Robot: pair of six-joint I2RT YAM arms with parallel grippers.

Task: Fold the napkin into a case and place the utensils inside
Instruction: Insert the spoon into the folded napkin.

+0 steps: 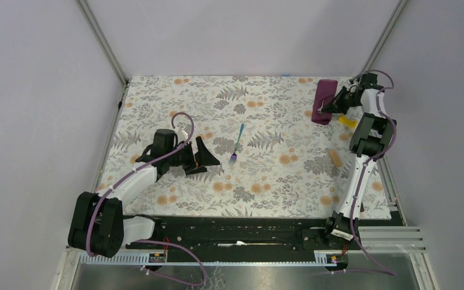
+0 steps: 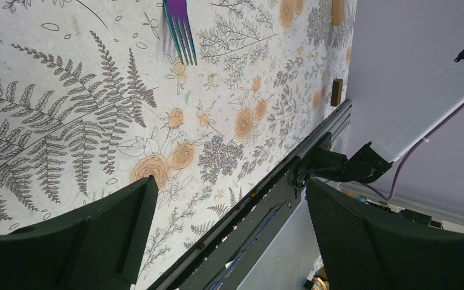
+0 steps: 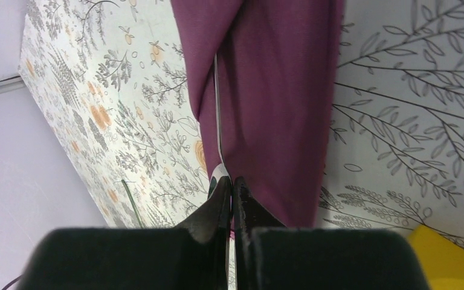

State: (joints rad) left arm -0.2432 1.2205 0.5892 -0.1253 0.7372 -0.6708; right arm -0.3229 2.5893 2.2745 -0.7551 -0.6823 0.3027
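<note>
Soft dark purple cloth napkin case point(image 1: 324, 101) lies far right; the right gripper point(image 3: 231, 181) clenches the slick, thin silver spoon handle point(image 3: 218, 115) tucked in its fold. The left gripper point(image 2: 228, 193) gapes near a stiff iridescent fork point(image 1: 237, 145), likely best gripped mid-handle.

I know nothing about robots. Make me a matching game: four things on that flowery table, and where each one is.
1 fork
2 purple napkin
3 silver utensil handle
4 yellow piece

a far right corner, folded
b pinched in the shut right jaws, inside the napkin's fold
c middle of the table, alone
d just right of the napkin

Pairs: 1-c, 2-a, 3-b, 4-d
</note>
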